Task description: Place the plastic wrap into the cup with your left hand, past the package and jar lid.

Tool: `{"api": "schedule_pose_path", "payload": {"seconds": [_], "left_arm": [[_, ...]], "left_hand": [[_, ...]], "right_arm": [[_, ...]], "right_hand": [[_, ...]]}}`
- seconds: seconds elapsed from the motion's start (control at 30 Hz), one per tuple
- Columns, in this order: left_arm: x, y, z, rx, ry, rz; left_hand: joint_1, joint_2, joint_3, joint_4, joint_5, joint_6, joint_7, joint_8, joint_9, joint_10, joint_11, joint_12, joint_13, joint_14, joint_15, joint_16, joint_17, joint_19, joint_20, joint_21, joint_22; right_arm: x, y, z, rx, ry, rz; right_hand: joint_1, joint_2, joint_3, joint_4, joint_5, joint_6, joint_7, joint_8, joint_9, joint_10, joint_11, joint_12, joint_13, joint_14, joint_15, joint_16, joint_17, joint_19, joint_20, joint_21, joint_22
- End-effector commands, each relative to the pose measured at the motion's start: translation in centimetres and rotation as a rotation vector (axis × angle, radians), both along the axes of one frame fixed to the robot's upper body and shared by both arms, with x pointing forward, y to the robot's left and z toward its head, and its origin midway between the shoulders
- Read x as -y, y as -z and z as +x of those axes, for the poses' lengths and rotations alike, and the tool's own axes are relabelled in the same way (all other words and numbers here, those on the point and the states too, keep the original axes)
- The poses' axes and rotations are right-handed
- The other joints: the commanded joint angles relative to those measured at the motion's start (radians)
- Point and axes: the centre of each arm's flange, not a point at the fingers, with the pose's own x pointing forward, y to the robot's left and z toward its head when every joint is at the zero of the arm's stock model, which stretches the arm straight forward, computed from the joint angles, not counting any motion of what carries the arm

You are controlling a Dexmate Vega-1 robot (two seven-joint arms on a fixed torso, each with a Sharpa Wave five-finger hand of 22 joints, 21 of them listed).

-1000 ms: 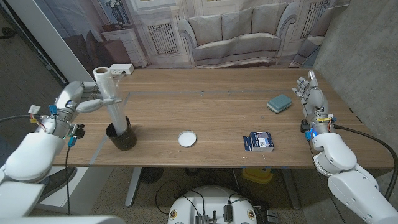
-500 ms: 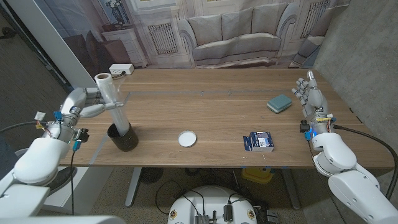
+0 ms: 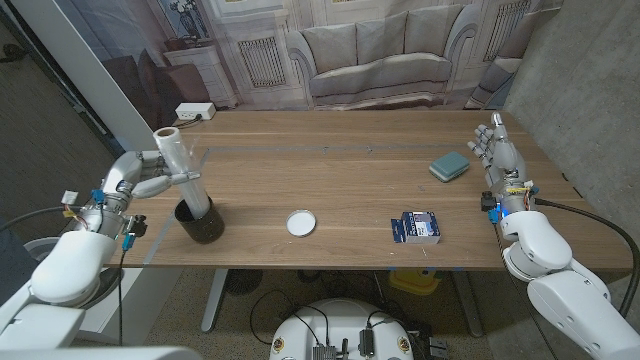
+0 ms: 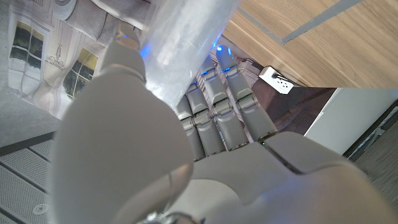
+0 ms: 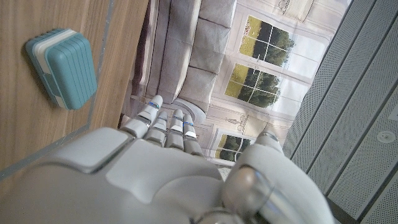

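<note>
A: While the left hand point(image 3: 143, 178) grips the plastic wrap point(image 3: 182, 168) partway up, we see the roll's lower end standing inside the black cup point(image 3: 200, 222), its top leaning toward ten o'clock.

B: And in the left wrist view we see the fingers point(image 4: 219, 109) wrapped around the roll's shiny film. Where is the cup?

A: At the bench point(image 3: 350, 170) edge, around eight o'clock from the middle. The white jar lid point(image 3: 300, 222) lies at three o'clock from it, and the blue package point(image 3: 416, 227) farther along the same line.

B: The right hand point(image 3: 498, 152)?

A: It holds nothing, fingers straight and slightly apart, upright at the bench's three o'clock edge, near a teal case point(image 3: 449, 166).
</note>
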Motion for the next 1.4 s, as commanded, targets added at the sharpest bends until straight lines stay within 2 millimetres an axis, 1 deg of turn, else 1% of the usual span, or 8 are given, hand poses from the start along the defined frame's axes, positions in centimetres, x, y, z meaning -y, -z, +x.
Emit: {"api": "schedule_pose_path", "payload": {"seconds": [0.03,0.43,0.73,0.83,0.9,1.03,1.3,1.4], "left_arm": [[-0.1,1.0,0.3,-0.013,0.008,-0.02],[-0.2,1.6,0.6,-0.006,0.015,-0.04],[-0.5,1.9,0.5,0.007,0.025,-0.052],[-0.5,2.0,0.4,0.009,0.025,-0.053],[-0.6,2.0,0.3,0.011,0.023,-0.056],[-0.7,2.0,0.2,0.02,0.029,-0.059],[-0.8,1.9,0.3,0.024,0.043,-0.06],[-0.8,1.9,0.3,0.028,0.045,-0.062]], "left_hand": [[0.121,0.133,0.058,0.047,0.0,0.026,-0.019,0.004,0.003,-0.004,0.001,0.003,0.0,0.056,-0.099,0.007,0.002,-0.002,-0.003,0.004,0.003],[0.123,0.137,0.063,0.047,0.0,0.015,-0.016,0.0,0.004,-0.014,0.002,-0.002,-0.003,0.039,-0.094,0.001,0.004,-0.012,-0.002,0.003,0.004],[0.113,0.144,0.075,0.057,-0.007,-0.11,-0.018,-0.043,0.011,-0.138,-0.007,-0.027,-0.04,-0.078,-0.068,-0.029,0.006,-0.089,0.023,-0.017,0.008],[0.082,0.13,0.064,0.071,-0.009,-0.162,-0.013,-0.062,0.012,-0.209,-0.002,-0.031,-0.057,-0.132,-0.051,-0.037,-0.002,-0.114,0.032,-0.022,0.01],[0.036,0.103,0.038,0.091,-0.012,-0.187,-0.017,-0.071,0.012,-0.237,0.009,-0.025,-0.068,-0.161,-0.028,-0.036,-0.008,-0.123,0.042,-0.023,0.01],[-0.028,0.069,0.0,0.118,-0.006,-0.276,-0.009,-0.093,0.013,-0.343,0.026,-0.025,-0.098,-0.28,0.033,-0.046,-0.047,-0.201,0.079,-0.051,0.011],[-0.082,0.046,-0.031,0.142,-0.004,-0.317,-0.01,-0.093,0.013,-0.4,0.027,-0.024,-0.114,-0.341,0.053,-0.046,-0.065,-0.23,0.093,-0.065,0.01],[-0.115,0.043,-0.047,0.16,-0.002,-0.354,0.002,-0.095,0.012,-0.432,0.037,-0.021,-0.124,-0.382,0.08,-0.045,-0.073,-0.268,0.108,-0.082,0.009]], "right_arm": [[-0.2,-0.3,0.2,-0.005,-0.007,-0.004],[-0.4,-0.3,0.1,-0.005,-0.008,-0.004],[-0.5,-0.2,0.1,-0.005,-0.01,-0.001],[-0.6,-0.1,0.2,-0.005,-0.011,0.002],[-0.6,0.0,0.2,-0.004,-0.012,0.003],[-0.6,0.0,0.1,-0.002,-0.011,0.004],[-0.7,0.2,0.1,-0.001,-0.013,0.008],[-0.8,0.2,0.2,-0.001,-0.015,0.009]], "right_hand": [[0.003,0.007,-0.005,0.001,-0.003,0.003,0.0,-0.002,0.002,0.01,0.002,-0.004,0.001,0.007,-0.001,0.001,0.002,0.011,-0.012,0.0,0.003],[0.004,0.009,-0.005,0.0,-0.003,0.004,0.0,-0.001,0.002,0.01,0.002,-0.004,0.001,0.008,-0.002,0.001,0.002,0.012,-0.011,-0.003,0.003],[0.004,0.01,-0.006,0.0,-0.003,0.003,-0.002,-0.001,0.002,0.01,0.002,-0.004,0.001,0.008,-0.001,0.001,0.002,0.013,-0.01,-0.005,0.003],[0.004,0.01,-0.006,-0.001,-0.003,0.003,-0.003,-0.002,0.002,0.011,0.003,-0.004,0.001,0.008,-0.001,0.001,0.002,0.013,-0.01,-0.006,0.003],[0.004,0.01,-0.006,-0.001,-0.003,0.004,-0.002,-0.001,0.002,0.011,0.005,-0.003,0.001,0.009,0.0,0.001,0.002,0.013,-0.01,-0.006,0.003],[0.004,0.01,-0.006,-0.001,-0.003,0.004,-0.002,-0.001,0.002,0.011,0.004,-0.003,0.002,0.009,0.0,0.001,0.002,0.014,-0.008,-0.008,0.003],[0.005,0.011,-0.007,-0.002,-0.003,0.004,-0.003,-0.001,0.003,0.012,0.005,-0.003,0.002,0.009,0.001,0.001,0.002,0.015,-0.007,-0.01,0.003],[0.005,0.011,-0.007,-0.002,-0.003,0.005,-0.003,-0.001,0.003,0.013,0.006,-0.003,0.002,0.009,0.001,0.001,0.002,0.015,-0.007,-0.011,0.003]]}}
